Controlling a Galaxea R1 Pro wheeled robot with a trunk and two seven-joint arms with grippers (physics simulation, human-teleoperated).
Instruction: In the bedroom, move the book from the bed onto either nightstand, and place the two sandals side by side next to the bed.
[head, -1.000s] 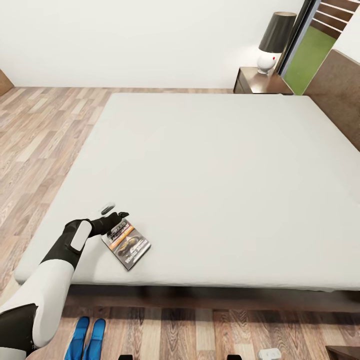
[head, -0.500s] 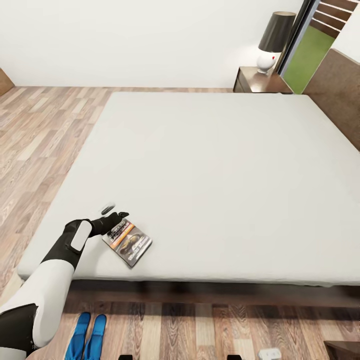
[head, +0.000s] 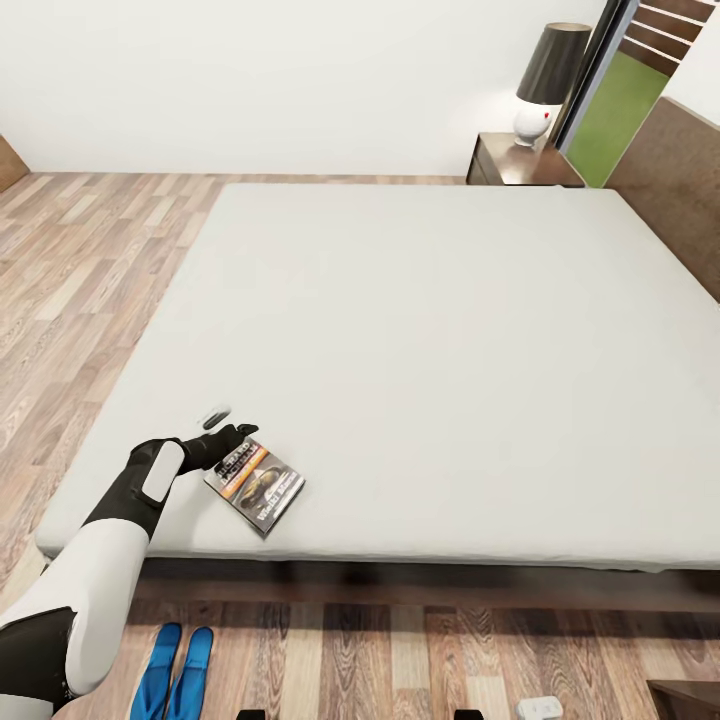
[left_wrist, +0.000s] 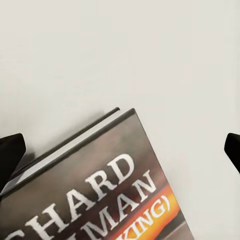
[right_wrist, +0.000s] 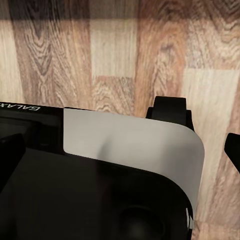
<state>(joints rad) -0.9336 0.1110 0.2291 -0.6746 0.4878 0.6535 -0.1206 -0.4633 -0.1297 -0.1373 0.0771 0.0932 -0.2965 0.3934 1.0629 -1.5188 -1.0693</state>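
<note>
The left end effector (head: 232, 432) is spread, its two fingertips (left_wrist: 11, 150) standing on either side of the top corner of the book (head: 254, 485), not yet pinching it; the book lies flat on the bed (head: 420, 330) near the foot edge. A thin cover on a soft mattress gives little to grip; the fingers may slide over it, or push it off the edge toward the sandals (head: 174, 672) on the floor. The right end effector (right_wrist: 120, 150) hangs over the floor, seemingly spread.
</note>
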